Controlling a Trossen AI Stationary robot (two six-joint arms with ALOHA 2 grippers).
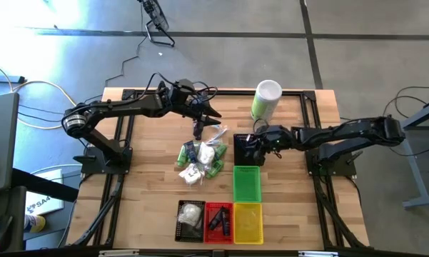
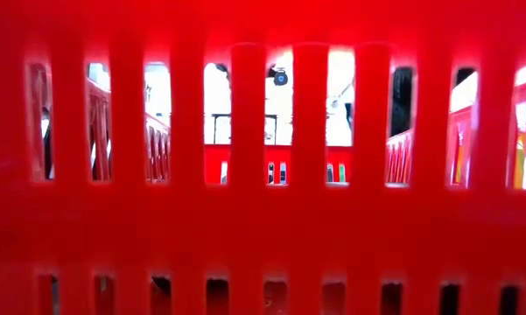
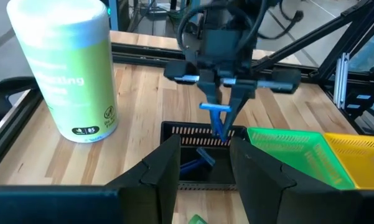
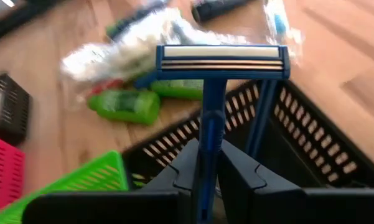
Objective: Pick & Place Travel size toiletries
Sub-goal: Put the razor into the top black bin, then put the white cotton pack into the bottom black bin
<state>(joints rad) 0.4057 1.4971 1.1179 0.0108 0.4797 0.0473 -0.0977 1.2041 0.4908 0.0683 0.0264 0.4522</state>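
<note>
The right gripper, clamped on a blue razor, holds it over the black basket, while most toiletries wait piled mid-desk beneath the half-closed left gripper.

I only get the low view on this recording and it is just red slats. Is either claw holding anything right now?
Observer: Yes. The right claw is shut on a blue razor, head up, handle between the fingers.
Operator: Where is that claw?
Observer: Over the black basket beside the canister; a second blue razor already lies inside it.
Operator: And the left claw?
Observer: The left claw hangs at the far end of the toiletry pile, part open and empty.
Operator: What is blocking my view?
Observer: The red basket stands at the table's near edge, between another black basket and a yellow one.
</note>
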